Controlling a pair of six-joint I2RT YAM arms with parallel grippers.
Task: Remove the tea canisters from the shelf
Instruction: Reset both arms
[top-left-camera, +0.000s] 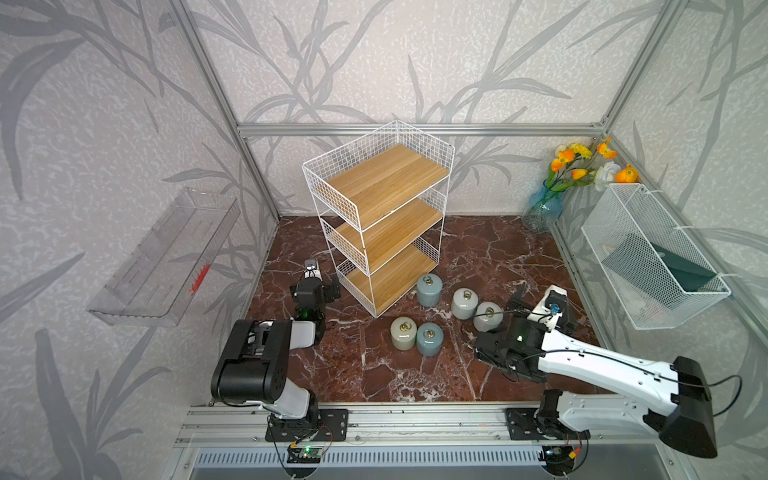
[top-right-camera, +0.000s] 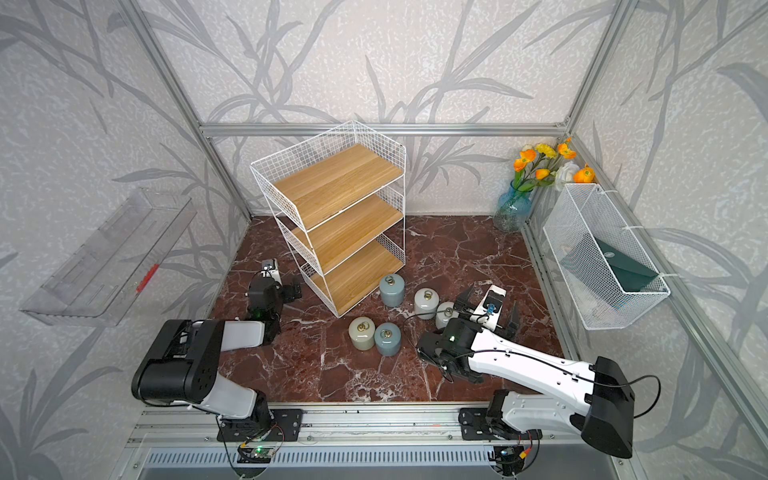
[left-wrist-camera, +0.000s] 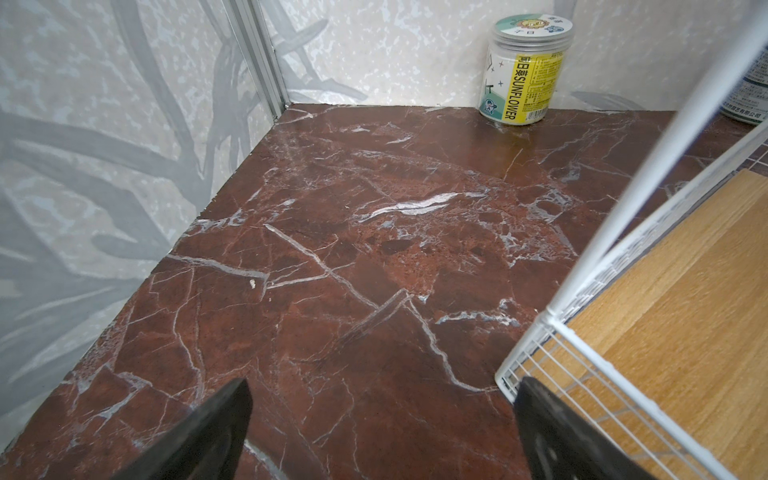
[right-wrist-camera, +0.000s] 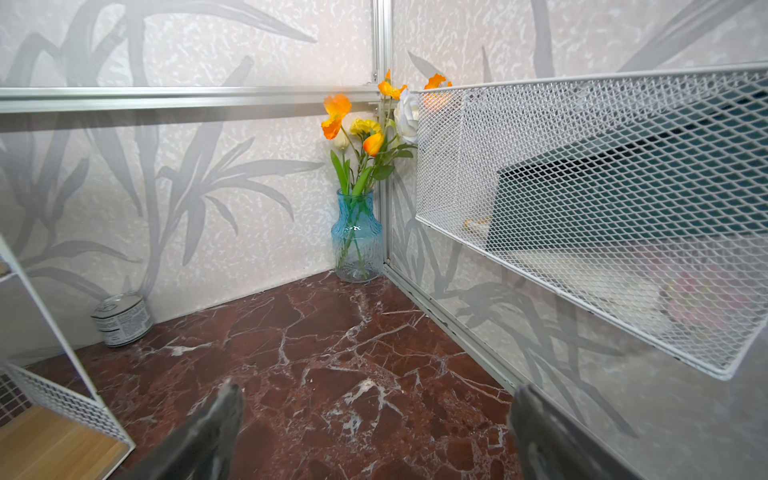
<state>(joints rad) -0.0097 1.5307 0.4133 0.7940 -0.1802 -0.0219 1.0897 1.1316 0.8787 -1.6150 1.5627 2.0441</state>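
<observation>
All five tea canisters (top-left-camera: 464, 304) stood grouped on the surface (top-left-camera: 374, 374) just in front of the bare shelf (top-left-camera: 386, 178), apparently cleared, so the left pincer (left-wrist-camera: 382, 401) and right pincer (right-wrist-camera: 376, 401) hung released, grasping nothing.

**Ann:** Is it bright in there?
**Ben:** Yes, bright all over. Shadows on the floor (top-left-camera: 374, 374) are soft and faint.
**Ann:** Any shine?
**Ben:** The floor shines a little by the wall (left-wrist-camera: 374, 62) in the left wrist view.
**Ann:** Anything fuzzy?
**Ben:** The right gripper (right-wrist-camera: 380, 388) looks fuzzy at its tips. The near end of the basket (right-wrist-camera: 685, 299) does too.
**Ann:** Anything bent?
**Ben:** In both top views the metal bars (top-left-camera: 227, 104) lean outward at the sides.
</observation>
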